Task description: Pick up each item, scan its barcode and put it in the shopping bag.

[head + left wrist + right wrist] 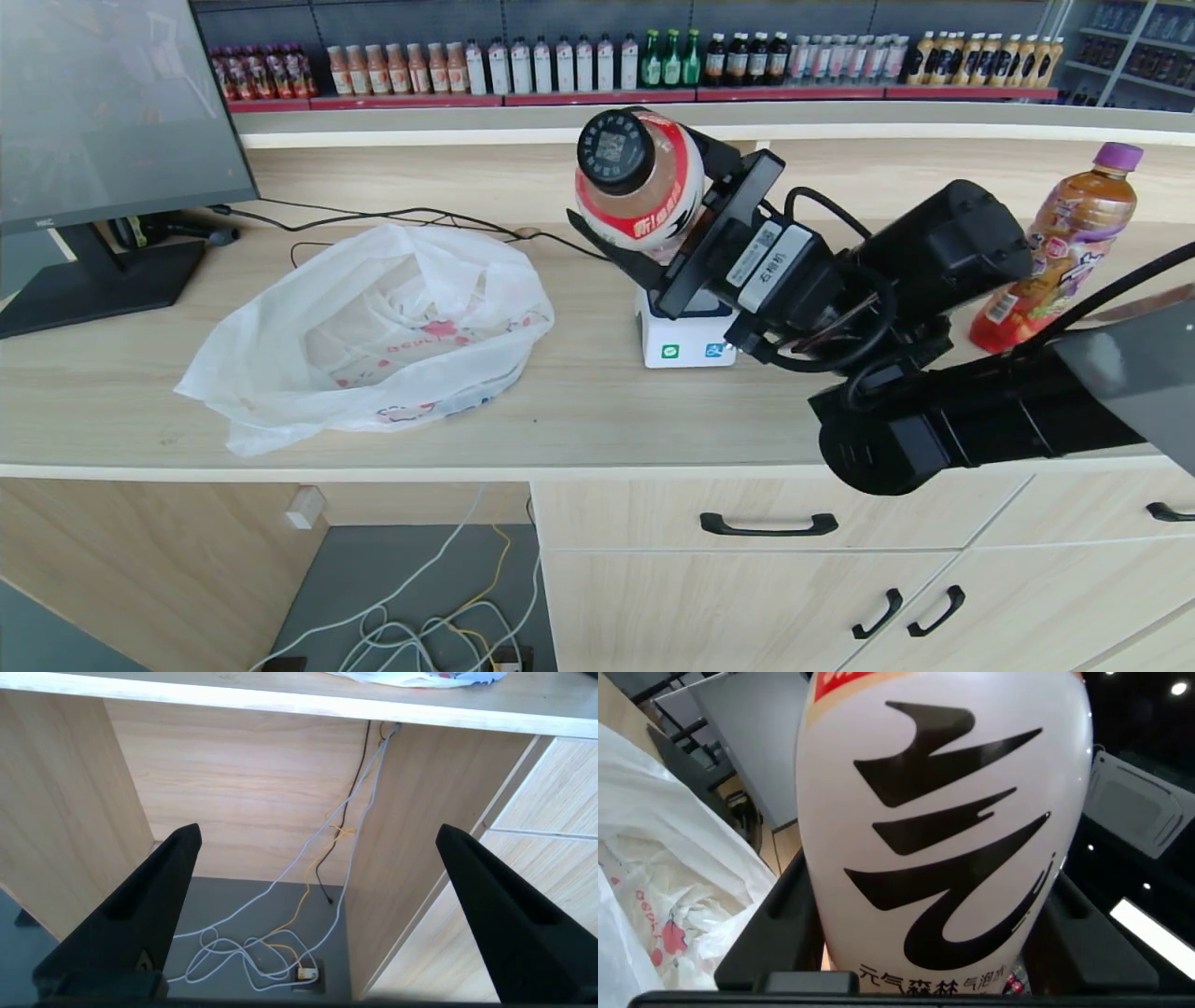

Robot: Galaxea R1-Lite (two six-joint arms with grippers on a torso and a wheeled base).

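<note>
At upper centre of the head view, the right arm extends in from the lower right, its right gripper point(653, 201) clamping a bottle point(639, 182), cap toward the camera, above the scanner point(686, 341). The shopping bag point(373, 327) lies left of it. The left gripper point(318, 840), jaws spread, is in front of the counter point(280, 700), about level with its top.

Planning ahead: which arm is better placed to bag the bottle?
Right. The right end effector grips the bottle above the counter beside the bag; the left end effector is open in front of the counter, about level with its top.
</note>
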